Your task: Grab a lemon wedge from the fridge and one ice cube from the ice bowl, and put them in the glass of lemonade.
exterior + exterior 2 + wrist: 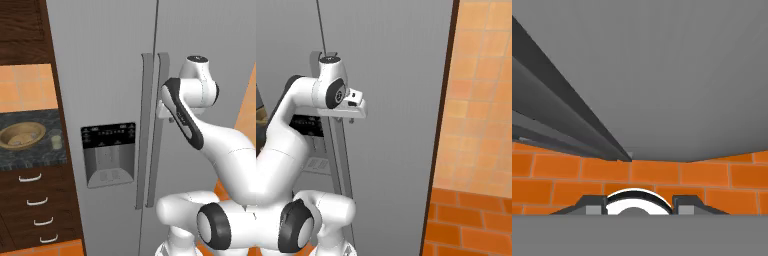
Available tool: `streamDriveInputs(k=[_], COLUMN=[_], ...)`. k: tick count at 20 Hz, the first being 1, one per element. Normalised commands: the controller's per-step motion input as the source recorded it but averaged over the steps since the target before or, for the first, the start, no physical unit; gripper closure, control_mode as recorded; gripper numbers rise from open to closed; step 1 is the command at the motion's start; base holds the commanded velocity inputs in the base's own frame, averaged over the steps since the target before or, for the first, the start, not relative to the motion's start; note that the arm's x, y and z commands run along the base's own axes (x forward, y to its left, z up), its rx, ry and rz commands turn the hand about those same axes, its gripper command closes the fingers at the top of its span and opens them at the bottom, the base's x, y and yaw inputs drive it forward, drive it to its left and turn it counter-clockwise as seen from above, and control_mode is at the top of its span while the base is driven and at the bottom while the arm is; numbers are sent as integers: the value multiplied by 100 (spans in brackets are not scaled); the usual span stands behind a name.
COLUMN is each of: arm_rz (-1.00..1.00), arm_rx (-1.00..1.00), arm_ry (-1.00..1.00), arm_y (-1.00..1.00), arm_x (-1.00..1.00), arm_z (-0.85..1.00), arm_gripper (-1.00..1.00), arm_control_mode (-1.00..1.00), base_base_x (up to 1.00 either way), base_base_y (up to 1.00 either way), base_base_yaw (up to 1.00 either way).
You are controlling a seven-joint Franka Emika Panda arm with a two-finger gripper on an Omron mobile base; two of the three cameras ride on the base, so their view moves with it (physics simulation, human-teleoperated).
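Close to the hand camera, two dark finger tips [594, 209] rise at the bottom edge with a gap between them and nothing visibly clamped; whether the hand [640, 210] is about to take the handle or only hangs near it I cannot tell. From the left base view the hand [164, 109] sits right at the right-hand door handle [161, 125] of the fridge [105, 75], which looks shut, so the lemon wedge is presumably inside, unseen. The likely risk is a glancing grip: the two long handles stand just beside each other, and a finger could catch the left handle [144, 130] or slip off. Swing room seems tight, with orange tiled wall [481, 100] near the fridge's right edge. Well apart to the left, on the dark desk [35, 155], rests the ice bowl [22, 135] with the glass of lemonade [56, 140] just beside it.
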Motion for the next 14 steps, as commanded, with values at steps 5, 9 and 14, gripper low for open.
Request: streamDriveInputs(k=[5, 9, 14], arm_rz=[0, -1, 0], arm_rx=[2, 0, 0], arm_ry=[-1, 0, 0], arm_y=[-5, 0, 0], arm_x=[-67, -84, -35], arm_z=[0, -1, -1], arm_gripper=[-100, -100, -100], arm_control_mode=[-100, -100, -100], base_base_x=[0, 0, 0], base_base_y=[0, 0, 0], base_base_yaw=[0, 0, 0])
